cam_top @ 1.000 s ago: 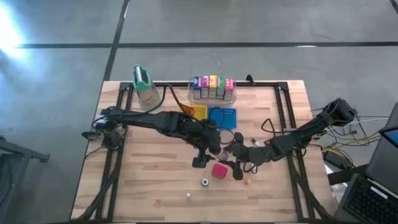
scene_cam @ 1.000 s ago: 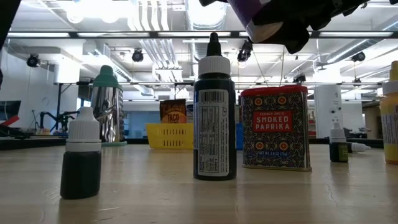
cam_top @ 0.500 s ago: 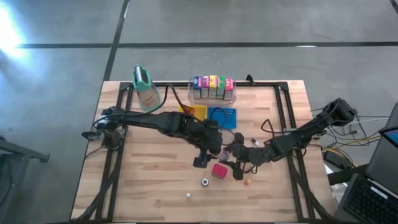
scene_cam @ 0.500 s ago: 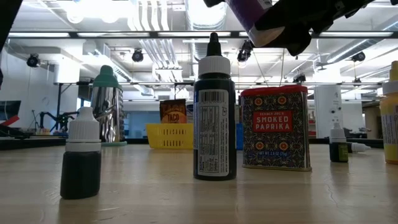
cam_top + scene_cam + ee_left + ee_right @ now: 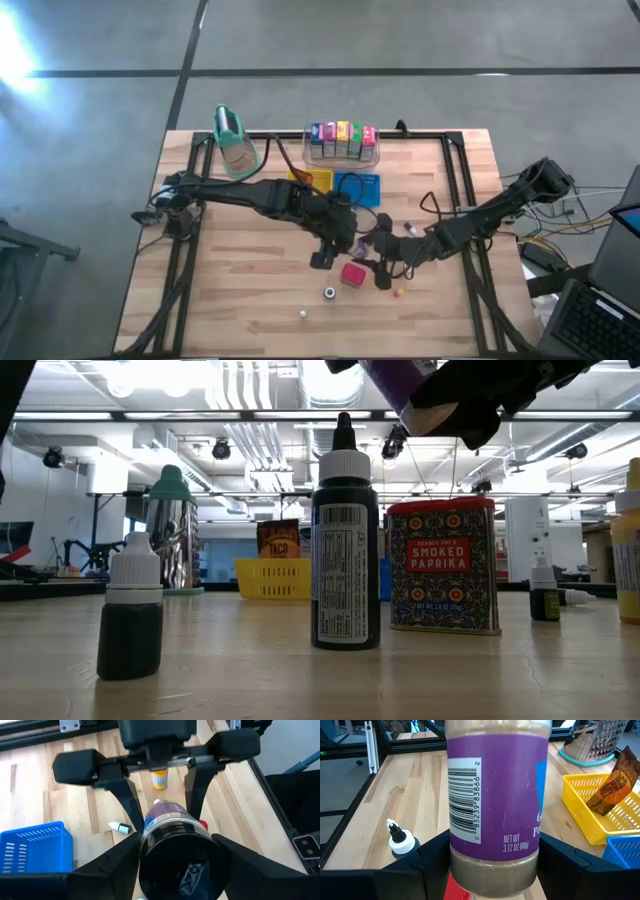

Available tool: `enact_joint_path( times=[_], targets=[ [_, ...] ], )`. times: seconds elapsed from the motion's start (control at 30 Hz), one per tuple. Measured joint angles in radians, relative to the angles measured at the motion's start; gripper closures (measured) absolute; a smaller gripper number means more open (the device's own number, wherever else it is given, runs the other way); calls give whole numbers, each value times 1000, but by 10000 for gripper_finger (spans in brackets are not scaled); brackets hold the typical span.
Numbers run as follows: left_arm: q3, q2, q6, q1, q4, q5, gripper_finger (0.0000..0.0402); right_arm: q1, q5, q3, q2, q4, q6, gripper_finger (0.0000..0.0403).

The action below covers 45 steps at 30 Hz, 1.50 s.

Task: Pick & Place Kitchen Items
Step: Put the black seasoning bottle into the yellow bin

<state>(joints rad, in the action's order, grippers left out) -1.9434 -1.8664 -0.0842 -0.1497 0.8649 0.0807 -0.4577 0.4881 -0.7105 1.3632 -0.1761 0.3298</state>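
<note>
Purple-labelled spice jar [image 5: 493, 800] sits between both claws' fingers.

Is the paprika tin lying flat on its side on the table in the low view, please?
No, the paprika tin stands upright on the table, its label reading level.

Two slim black jointed arms [image 5: 250, 193], trailing black cables, each ending in a two-fingered claw.

High view: purple-labelled jar [image 5: 362, 243] mostly hidden between both arms. Low view cuts its top off at the frame edge. Right wrist view: jar label text cut short by curvature. White piece [image 5: 302, 314] too small to identify.
</note>
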Motion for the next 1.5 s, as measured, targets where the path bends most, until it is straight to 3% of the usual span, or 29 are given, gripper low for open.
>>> enact_joint_path(
  times=[0.3, 0.83, 1.13, 1.5],
  targets=[
    [0, 5, 1, 0, 73, -14, 170, 1, 11, 0, -1, 22, 4, 127],
    [0, 92, 112, 9, 343, -337, 170, 1, 12, 0, -123, 233, 135, 76],
    [30, 103, 158, 132, 359, -378, 170, 0, 122, 0, -260, 354, 135, 102],
    [239, 117, 160, 311, 344, -357, 170, 1, 145, 6, -343, 409, 135, 144]
  ],
)
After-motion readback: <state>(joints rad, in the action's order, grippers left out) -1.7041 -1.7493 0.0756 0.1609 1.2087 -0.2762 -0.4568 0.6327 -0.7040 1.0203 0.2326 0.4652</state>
